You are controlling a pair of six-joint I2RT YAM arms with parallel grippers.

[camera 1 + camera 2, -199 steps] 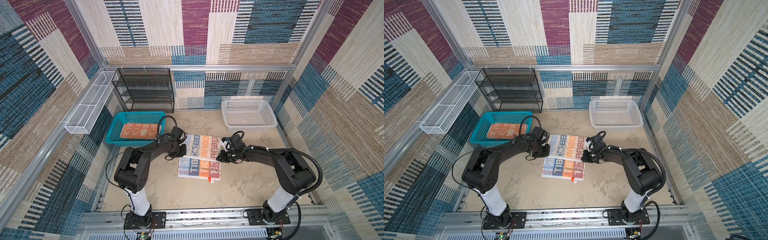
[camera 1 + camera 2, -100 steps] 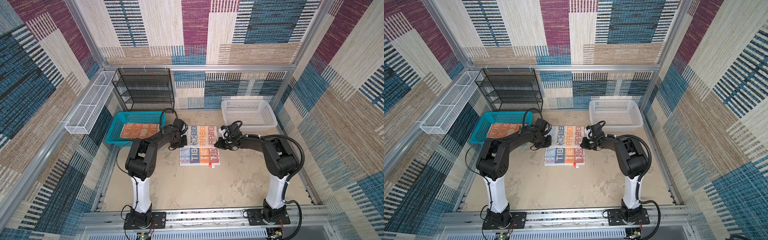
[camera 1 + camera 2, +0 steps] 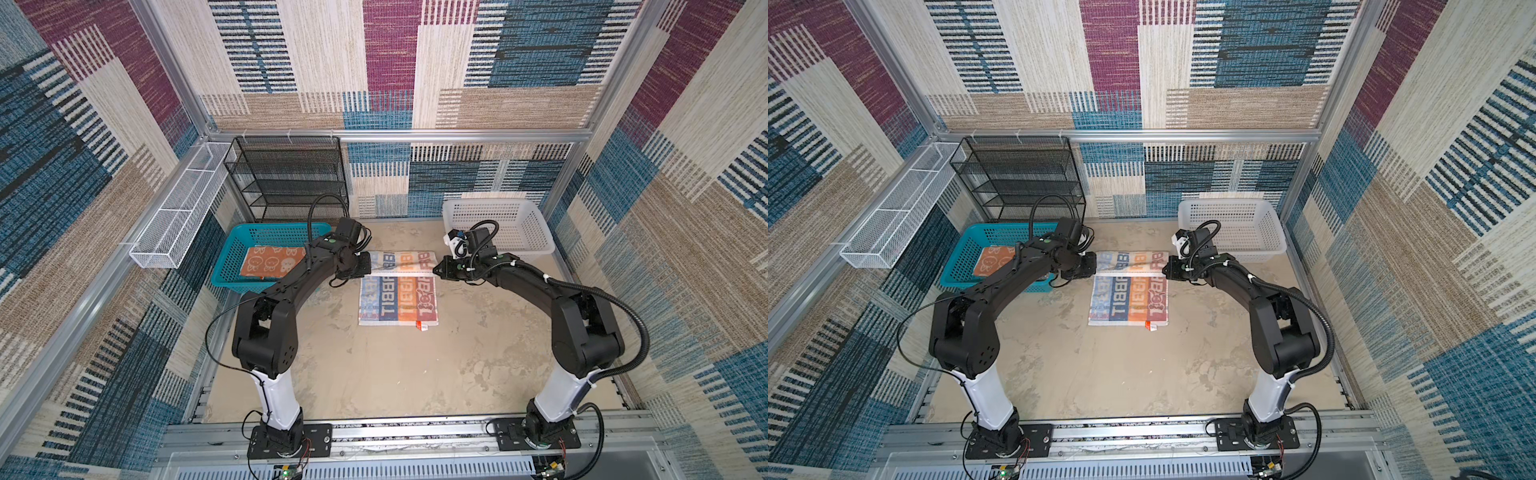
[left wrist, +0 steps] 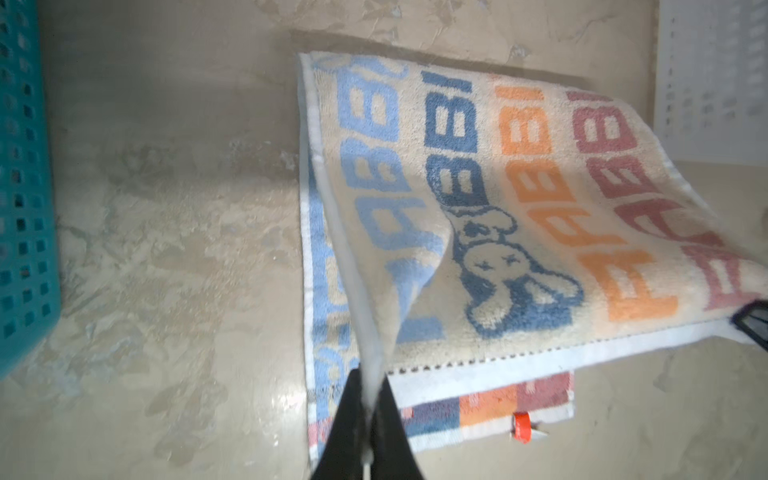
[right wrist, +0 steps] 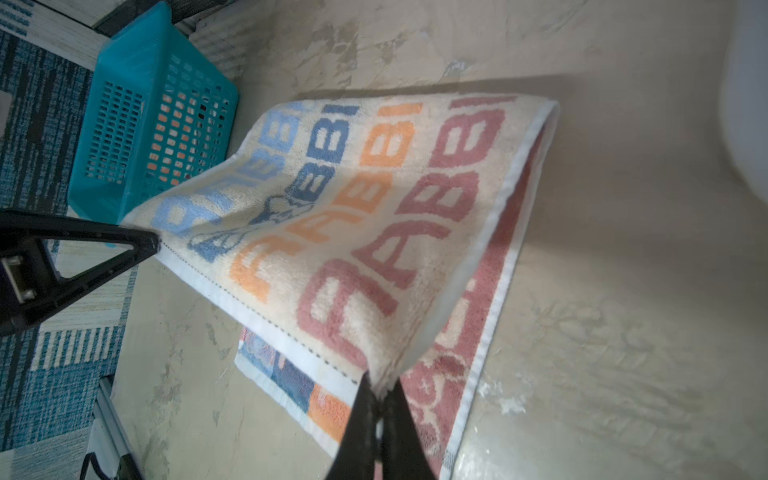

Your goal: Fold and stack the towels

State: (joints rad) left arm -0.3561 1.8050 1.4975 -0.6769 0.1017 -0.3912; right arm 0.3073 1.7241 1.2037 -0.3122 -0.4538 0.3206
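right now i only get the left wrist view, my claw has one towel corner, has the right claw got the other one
Observer: Yes. The right wrist view shows the right claw shut on the lettered towel's other lifted corner.
Operator: where are the other towels
Observer: An orange towel lies flat in the teal basket. No third one shows.
Operator: anything in the white basket
Observer: No towel shows in it in both top views, though the right arm hides one corner.
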